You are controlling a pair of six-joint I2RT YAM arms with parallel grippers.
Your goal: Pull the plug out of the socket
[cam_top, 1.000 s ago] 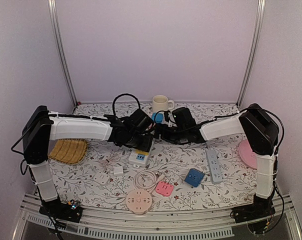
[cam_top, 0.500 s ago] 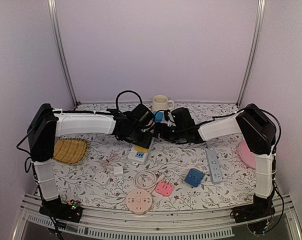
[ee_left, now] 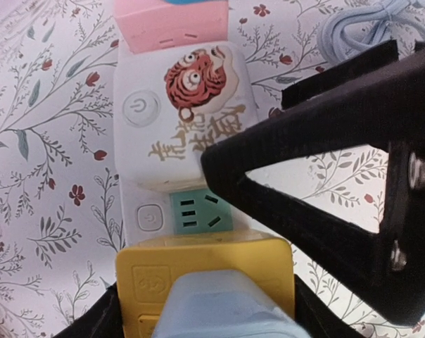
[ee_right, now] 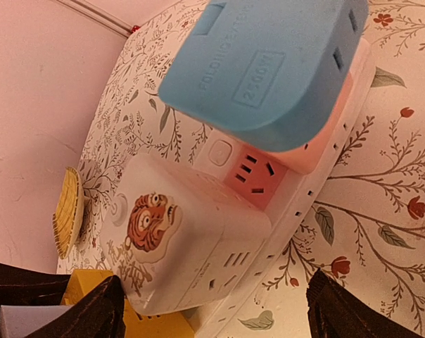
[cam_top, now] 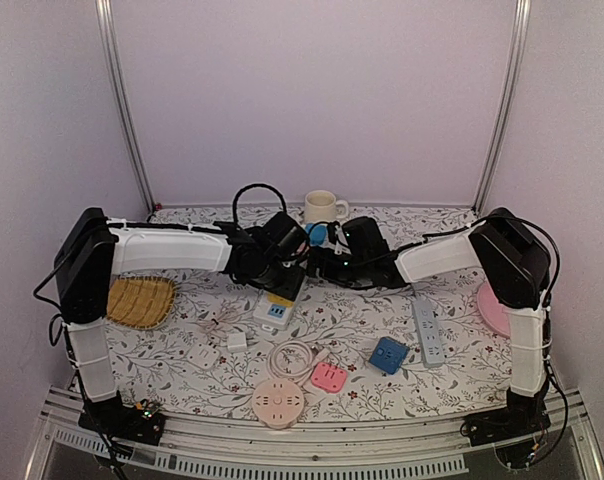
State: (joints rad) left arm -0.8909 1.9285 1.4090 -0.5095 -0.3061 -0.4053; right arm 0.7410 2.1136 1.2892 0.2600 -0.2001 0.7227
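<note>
A white power strip (ee_left: 128, 183) lies on the floral table and also shows in the top view (cam_top: 270, 318). It carries a white cube with a tiger sticker (ee_left: 188, 116), a yellow cube (ee_left: 205, 264) with a pale blue plug (ee_left: 223, 310) on top, and a blue adapter (ee_right: 262, 63) on a pink block. My left gripper (ee_left: 205, 320) is shut on the yellow cube, one finger against each side; it also shows in the top view (cam_top: 282, 272). My right gripper (ee_right: 219, 310) is open, its fingers (ee_right: 89, 313) wide apart on either side of the strip by the tiger cube; it also shows in the top view (cam_top: 317, 263).
A cream mug (cam_top: 322, 207) stands at the back. A woven mat (cam_top: 137, 300) lies left. In front are a coiled white cable (cam_top: 292, 357), a round pink socket (cam_top: 278, 403), a pink cube (cam_top: 329, 377), a blue cube (cam_top: 388, 354), a grey strip (cam_top: 428, 330) and a pink plate (cam_top: 494, 305).
The left arm has moved only slightly and its gripper is still over the strip. The strip's near end has shifted slightly left. The right arm has barely moved.
</note>
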